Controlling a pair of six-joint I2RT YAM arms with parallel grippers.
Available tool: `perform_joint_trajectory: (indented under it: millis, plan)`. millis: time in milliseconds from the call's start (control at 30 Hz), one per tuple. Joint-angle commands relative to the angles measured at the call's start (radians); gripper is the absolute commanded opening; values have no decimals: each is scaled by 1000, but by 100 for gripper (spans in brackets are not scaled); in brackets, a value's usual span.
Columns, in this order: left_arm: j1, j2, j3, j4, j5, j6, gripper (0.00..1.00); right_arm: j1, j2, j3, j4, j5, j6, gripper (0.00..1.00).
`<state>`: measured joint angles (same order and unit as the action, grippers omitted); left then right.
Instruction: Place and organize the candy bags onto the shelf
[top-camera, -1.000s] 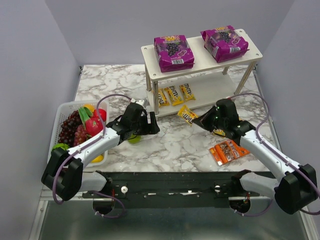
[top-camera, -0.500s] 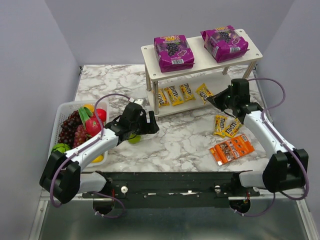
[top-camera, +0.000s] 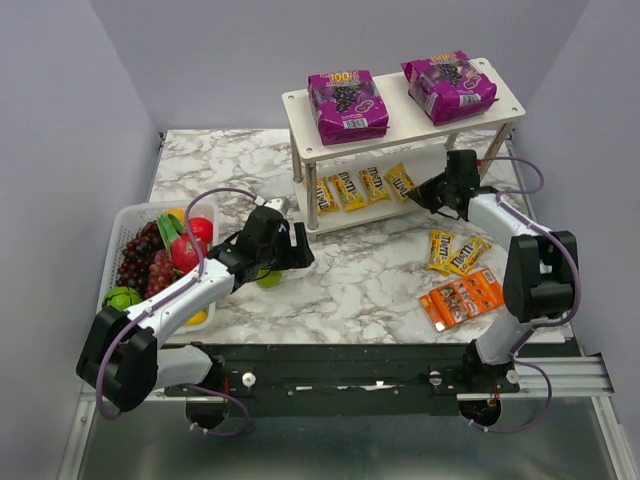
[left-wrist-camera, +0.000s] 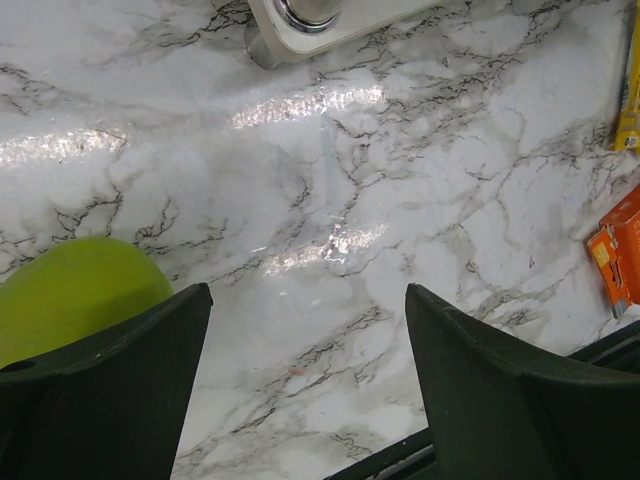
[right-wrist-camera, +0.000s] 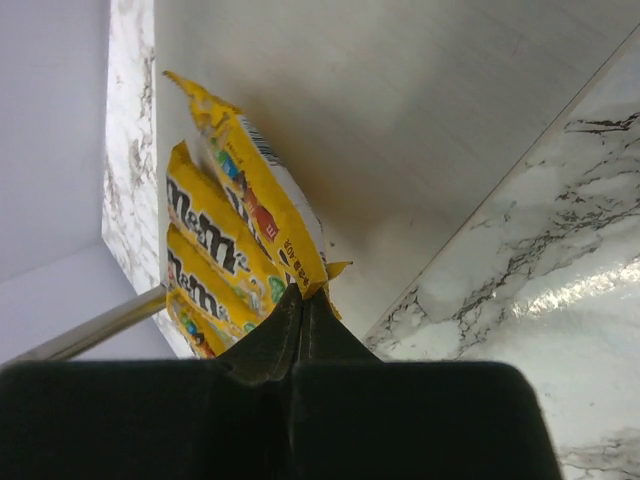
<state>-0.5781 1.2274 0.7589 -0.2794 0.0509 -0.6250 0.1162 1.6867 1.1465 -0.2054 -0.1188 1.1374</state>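
Note:
The white two-tier shelf (top-camera: 400, 110) stands at the back with two purple pouches (top-camera: 347, 105) (top-camera: 449, 86) on its top tier. Three yellow packets (top-camera: 348, 189) lie in a row on the lower tier. My right gripper (top-camera: 425, 194) is shut on the corner of a fourth yellow packet (right-wrist-camera: 255, 195), holding it on the lower tier (right-wrist-camera: 430, 110) beside the row (right-wrist-camera: 200, 245). Two more yellow packets (top-camera: 452, 252) and the orange pack (top-camera: 460, 298) lie on the table at right. My left gripper (left-wrist-camera: 308, 300) is open and empty over the marble.
A white fruit basket (top-camera: 118, 232) with grapes and other fruit stands at the left. A green fruit (left-wrist-camera: 75, 290) lies on the table against my left finger. A shelf leg foot (left-wrist-camera: 310, 15) is just ahead of the left gripper.
My right gripper carried a yellow packet from the middle of the table back to the shelf's lower tier, beside the three there. The left arm barely moved.

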Motion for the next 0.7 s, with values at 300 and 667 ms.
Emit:
perform_joint_trajectory:
  millis: [300,667]
  plan:
    - [41,-32,17,-24,-43,22,88,-15,160,96,26,-53,116,18]
    - [58,-36,17,-35,-45,27,88,-15,177,125,11,-18,125,24]
